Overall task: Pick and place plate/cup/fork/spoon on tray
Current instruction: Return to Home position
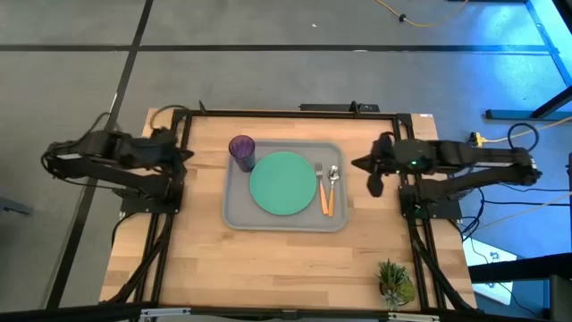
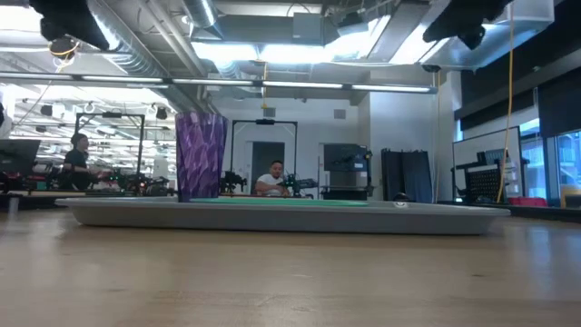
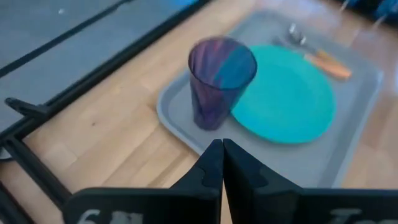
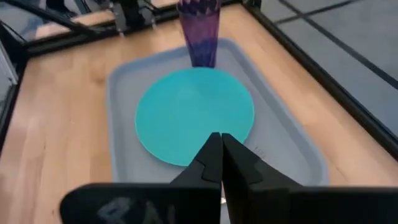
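We see both pairs of jaws clenched on nothing: the left gripper [image 1: 185, 154] hangs just off the grey tray's [image 1: 234, 215] left edge, the right gripper [image 1: 357, 164] just off its right edge. On the tray, the teal plate [image 1: 283, 182] lies in the middle, the purple cup [image 1: 241, 148] stands upright at the far left corner, and the fork [image 1: 320, 186] and spoon [image 1: 332, 186] lie side by side right of the plate.

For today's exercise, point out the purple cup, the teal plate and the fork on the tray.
cup [image 1: 242, 148], high view, its rim.
plate [image 1: 282, 182], high view, its centre.
fork [image 1: 322, 190], high view, its orange handle.
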You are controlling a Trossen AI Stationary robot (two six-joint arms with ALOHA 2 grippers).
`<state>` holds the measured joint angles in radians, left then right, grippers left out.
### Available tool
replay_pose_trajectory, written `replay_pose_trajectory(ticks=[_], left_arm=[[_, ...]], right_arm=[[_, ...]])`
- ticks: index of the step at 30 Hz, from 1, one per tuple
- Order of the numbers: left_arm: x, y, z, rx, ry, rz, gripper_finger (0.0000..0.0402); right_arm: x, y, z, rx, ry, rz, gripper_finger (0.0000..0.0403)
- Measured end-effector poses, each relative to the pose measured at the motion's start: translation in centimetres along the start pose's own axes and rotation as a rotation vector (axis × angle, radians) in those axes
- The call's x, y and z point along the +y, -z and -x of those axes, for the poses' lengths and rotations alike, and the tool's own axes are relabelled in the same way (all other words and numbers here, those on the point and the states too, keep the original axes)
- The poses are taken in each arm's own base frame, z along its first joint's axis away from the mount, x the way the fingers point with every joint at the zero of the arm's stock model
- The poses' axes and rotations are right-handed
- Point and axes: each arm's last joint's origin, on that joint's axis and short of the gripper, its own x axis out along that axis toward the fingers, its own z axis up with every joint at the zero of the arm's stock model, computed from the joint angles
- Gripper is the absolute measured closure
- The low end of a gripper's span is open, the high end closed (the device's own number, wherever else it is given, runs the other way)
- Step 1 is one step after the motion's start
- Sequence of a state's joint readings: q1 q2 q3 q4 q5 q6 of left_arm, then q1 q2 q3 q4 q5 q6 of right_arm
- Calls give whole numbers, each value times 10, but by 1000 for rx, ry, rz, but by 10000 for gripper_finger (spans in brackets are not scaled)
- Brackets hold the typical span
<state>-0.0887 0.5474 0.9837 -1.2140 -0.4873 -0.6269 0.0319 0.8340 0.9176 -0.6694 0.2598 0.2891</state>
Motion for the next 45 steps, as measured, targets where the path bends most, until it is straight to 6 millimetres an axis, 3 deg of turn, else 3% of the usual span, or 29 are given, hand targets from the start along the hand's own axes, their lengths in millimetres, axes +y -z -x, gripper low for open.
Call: replay_pose_trajectory(ticks=[10, 18, 24, 36, 45], left_arm=[[44, 18, 46, -323, 175, 116, 401], [62, 28, 61, -457, 211, 38, 401], [81, 43, 75, -562, 269, 78, 401], [78, 40, 77, -591, 328, 10, 401], [61, 37, 54, -628, 333, -28, 401]], right_arm=[[-15, 30, 27, -232, -100, -45, 402], [-25, 61, 29, -421, -179, -85, 402], [-29, 78, 32, -503, -240, -87, 402], [-36, 98, 44, -614, -340, -46, 402], [-35, 121, 20, -627, -374, -20, 402]])
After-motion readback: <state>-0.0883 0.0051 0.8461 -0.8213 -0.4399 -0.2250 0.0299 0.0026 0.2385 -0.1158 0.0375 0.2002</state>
